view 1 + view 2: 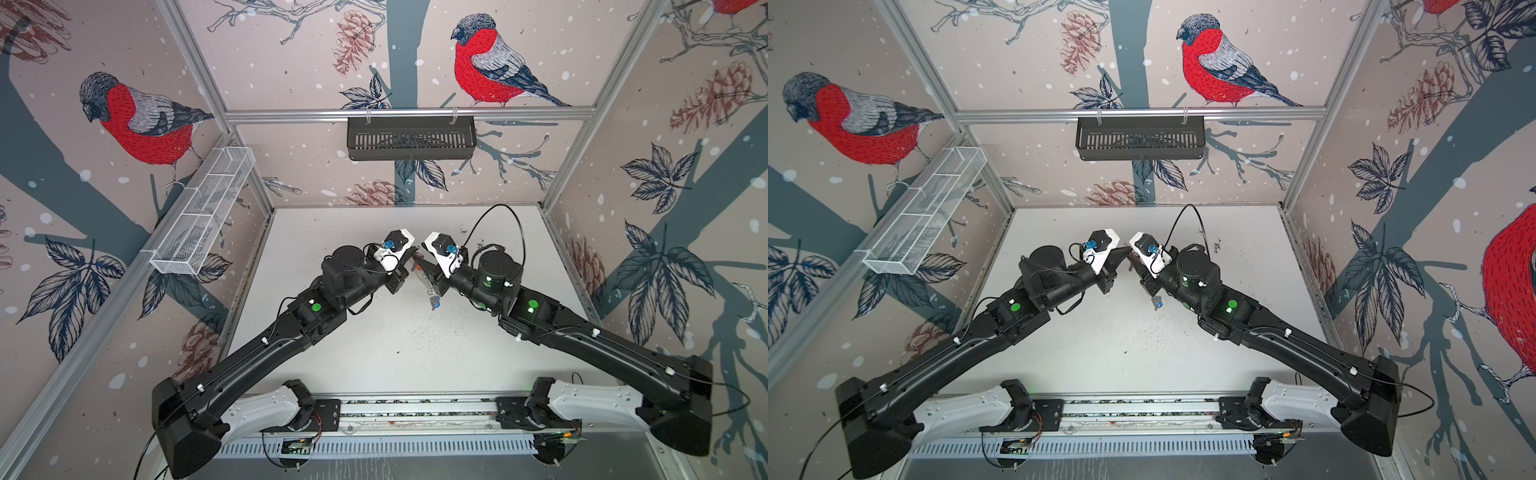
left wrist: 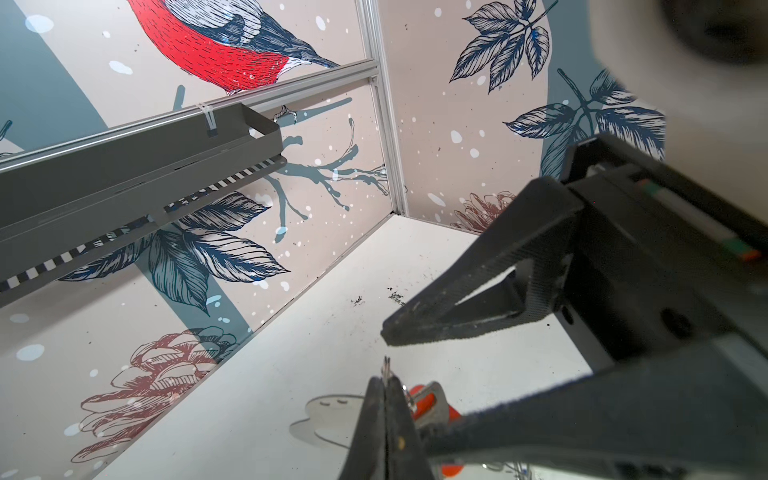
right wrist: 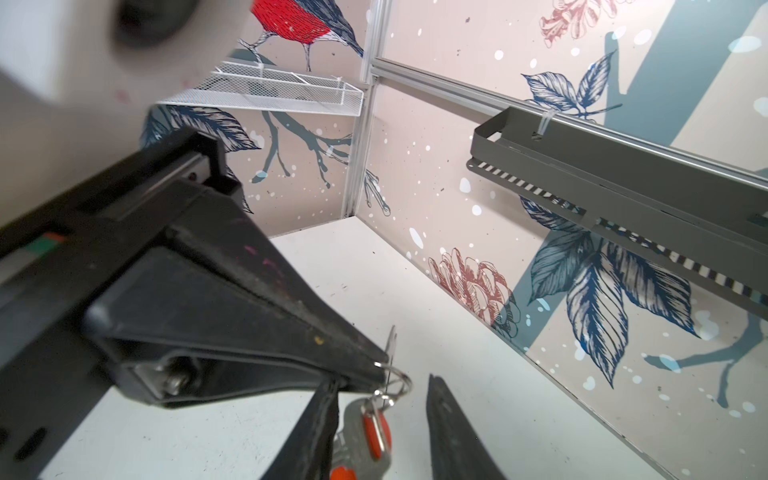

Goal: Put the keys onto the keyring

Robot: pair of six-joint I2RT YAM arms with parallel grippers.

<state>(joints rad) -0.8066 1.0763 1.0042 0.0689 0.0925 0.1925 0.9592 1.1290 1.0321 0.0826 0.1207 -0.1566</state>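
Above the white tabletop, the left fingers pinch shut on what seems the edge of the keyring. The right fingers stand apart astride the red key. It looks light, stiff and slippery, best taken by its flat head.

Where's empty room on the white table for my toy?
The big bare table patch between the left arm, the right arm and the front rail, plus the strip by the back wall. It's crowded mid-table, where the left claw and right claw meet around the dangling keys.
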